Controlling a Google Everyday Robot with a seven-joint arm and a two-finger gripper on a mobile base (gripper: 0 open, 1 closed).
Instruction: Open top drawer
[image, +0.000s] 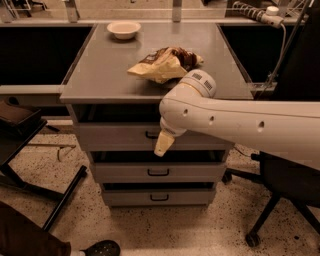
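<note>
Since the top drawer (115, 136), just under the worktop (100, 75), is likely opening only by its black handle (151, 134), the claw (164, 143) is hovering at the handle's 4 o'clock, its grip impossible to tell.

Robot arm (250, 122): thick, smooth white tubular shell, three small dark round holes along its side, rounded joint cap bearing dark barcode-like markings, ending in a cream, tapered pincer (164, 143) set below that joint, before the top drawer (110, 136) front.
</note>
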